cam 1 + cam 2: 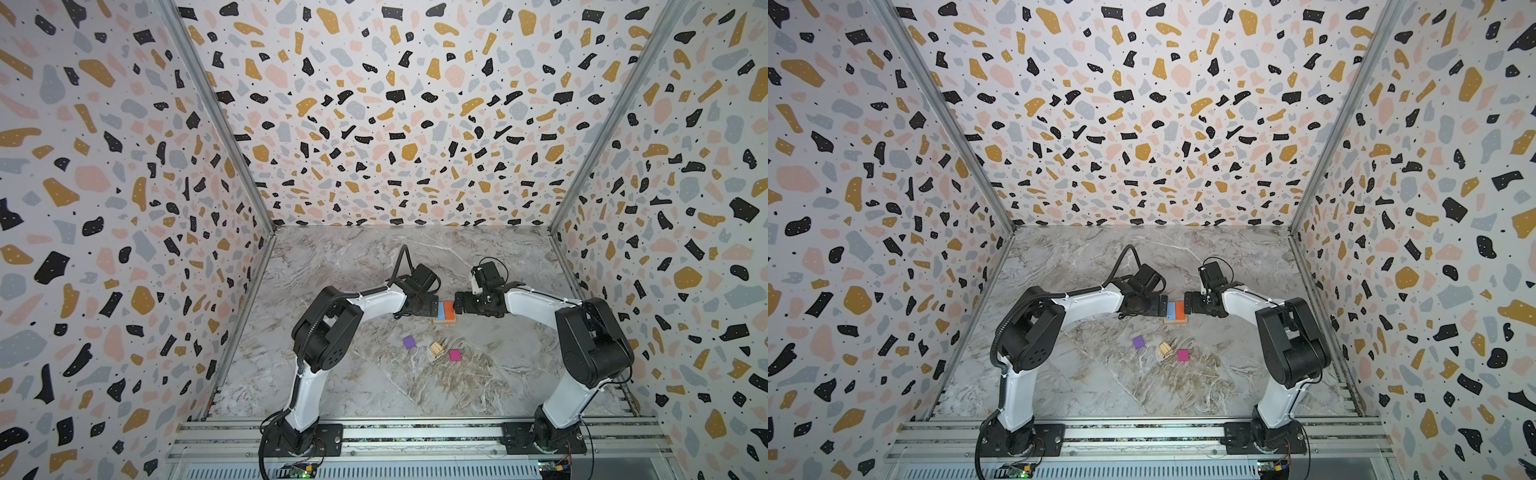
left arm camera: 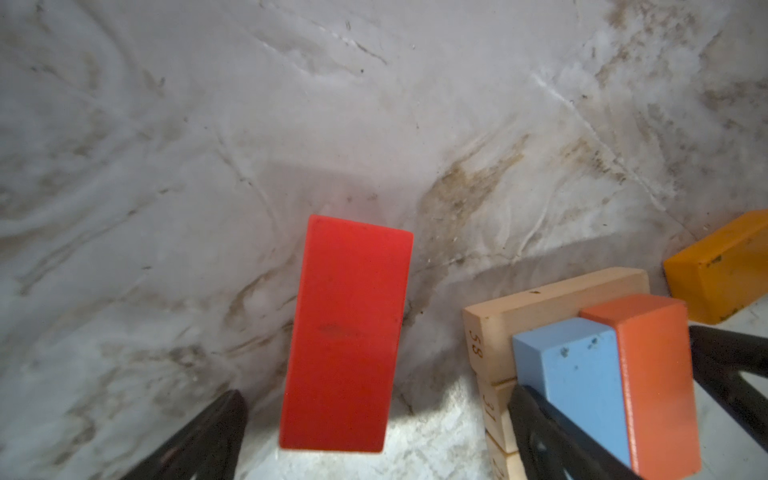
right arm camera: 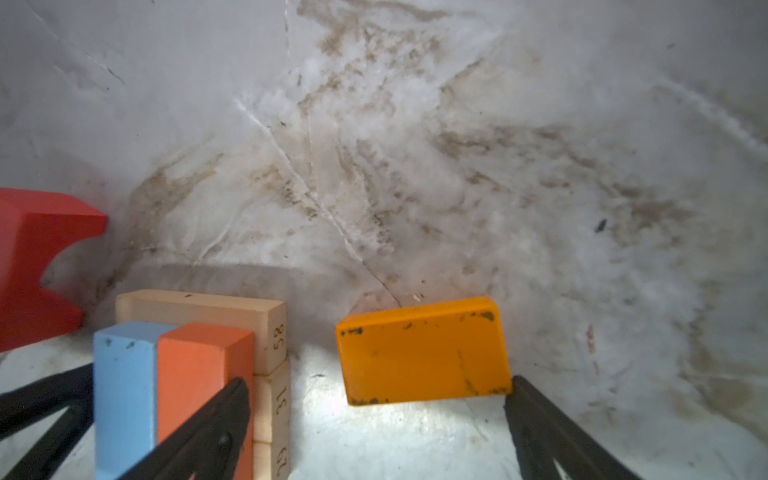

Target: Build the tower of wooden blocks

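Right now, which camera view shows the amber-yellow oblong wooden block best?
The right wrist view: the amber-yellow oblong wooden block lies whole, chipped paint clear. The left wrist view catches only one end at the picture's edge. In both top views it does not show; the right end effector sits over that spot.

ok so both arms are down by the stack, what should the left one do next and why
Probably close the left gripper on the red block: its jaws stand open with that block between them, right beside the started tower, where a light blue block and an orange-red block sit on a tan base.
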